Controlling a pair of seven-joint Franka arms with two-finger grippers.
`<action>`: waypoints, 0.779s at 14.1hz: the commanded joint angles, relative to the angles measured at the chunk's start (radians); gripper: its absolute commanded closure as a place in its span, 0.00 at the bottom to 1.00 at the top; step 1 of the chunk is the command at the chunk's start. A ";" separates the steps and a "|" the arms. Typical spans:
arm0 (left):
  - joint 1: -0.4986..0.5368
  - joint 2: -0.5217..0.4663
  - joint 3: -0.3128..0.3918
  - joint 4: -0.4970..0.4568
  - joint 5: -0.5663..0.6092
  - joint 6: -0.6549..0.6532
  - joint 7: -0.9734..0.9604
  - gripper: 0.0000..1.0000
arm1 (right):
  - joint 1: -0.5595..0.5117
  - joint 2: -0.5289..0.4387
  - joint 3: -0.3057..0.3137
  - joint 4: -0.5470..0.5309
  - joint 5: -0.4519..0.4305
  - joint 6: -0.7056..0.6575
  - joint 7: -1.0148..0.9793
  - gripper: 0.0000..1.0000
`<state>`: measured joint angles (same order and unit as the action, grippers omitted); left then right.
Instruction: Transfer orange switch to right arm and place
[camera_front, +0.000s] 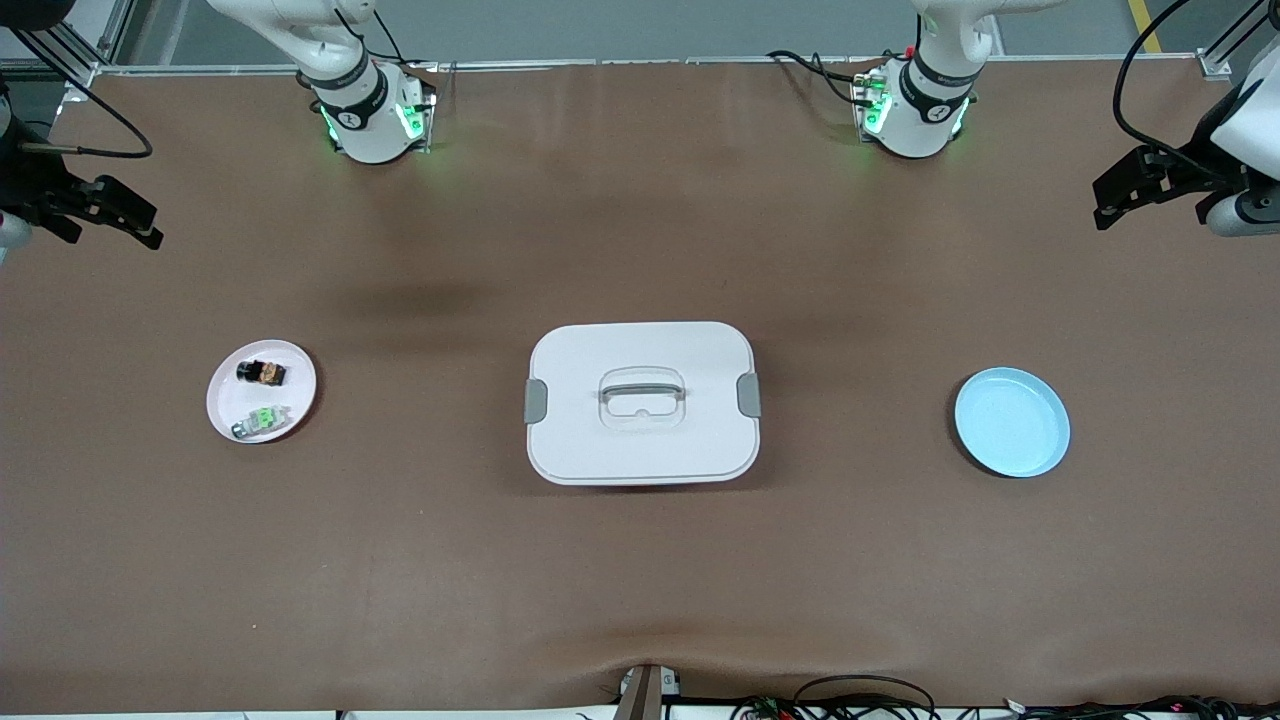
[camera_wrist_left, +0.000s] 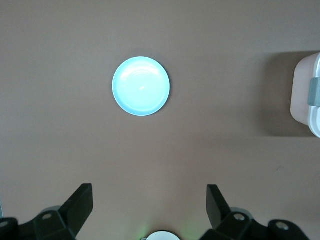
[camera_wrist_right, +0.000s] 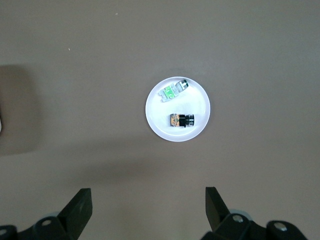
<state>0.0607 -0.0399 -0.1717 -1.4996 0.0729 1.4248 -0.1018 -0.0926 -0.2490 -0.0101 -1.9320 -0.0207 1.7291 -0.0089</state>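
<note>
Brown mat (camera_front: 640, 560) across the whole table.

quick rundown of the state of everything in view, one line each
orange switch: lying on the white plate, not held
green-topped component: lying on the same plate, apart from the switch
white plate: holds both components
blue plate: empty
white lidded box: lid on, handle flat
left end effector: open, waiting, holds nothing
right end effector: open, moving, holds nothing
</note>
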 joint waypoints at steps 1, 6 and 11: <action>0.005 -0.018 -0.003 -0.005 -0.008 -0.015 0.014 0.00 | 0.001 -0.007 0.001 0.030 0.010 -0.002 0.004 0.00; 0.005 -0.014 -0.003 -0.005 -0.008 -0.014 0.013 0.00 | -0.003 0.025 -0.001 0.114 0.011 -0.054 -0.002 0.00; 0.005 -0.015 -0.003 -0.004 -0.013 -0.015 0.013 0.00 | -0.006 0.112 -0.001 0.267 0.011 -0.190 -0.002 0.00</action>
<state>0.0608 -0.0399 -0.1717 -1.5009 0.0729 1.4218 -0.1018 -0.0926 -0.2008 -0.0103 -1.7581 -0.0204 1.5922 -0.0097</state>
